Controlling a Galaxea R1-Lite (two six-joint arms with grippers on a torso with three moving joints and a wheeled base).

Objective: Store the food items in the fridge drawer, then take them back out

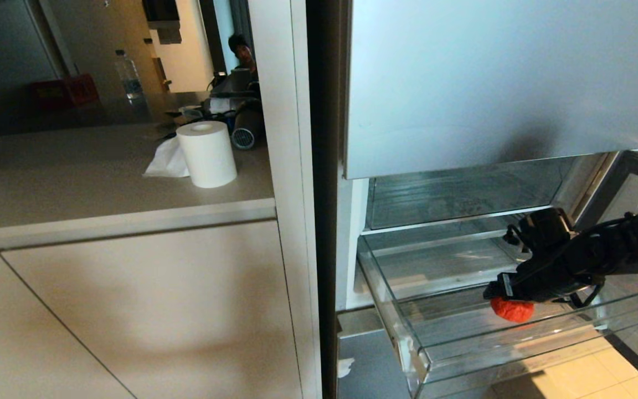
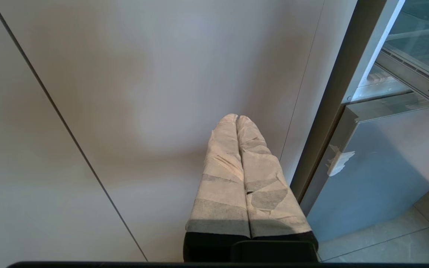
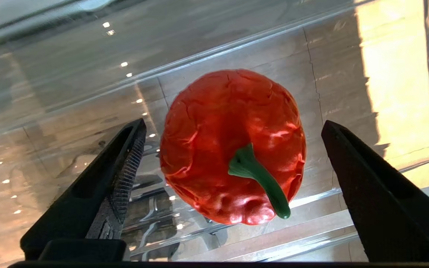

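In the head view the black right gripper (image 1: 510, 293) hides the top of the wrinkled red-orange food item (image 1: 513, 310).

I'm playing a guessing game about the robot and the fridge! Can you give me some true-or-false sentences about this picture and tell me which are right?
1. The small round red food item with a green stem lies inside the clear plastic fridge drawer. True.
2. The right gripper squeezes the red item tightly. False: its black fingers stand wide apart, one on each side, not touching it.
3. The drawer is pushed shut. False: it is pulled out of the fridge.
4. The left gripper, wrapped in pale tape, is shut and empty, in front of a plain cabinet panel. True.
5. A white paper roll stands on the counter. True.
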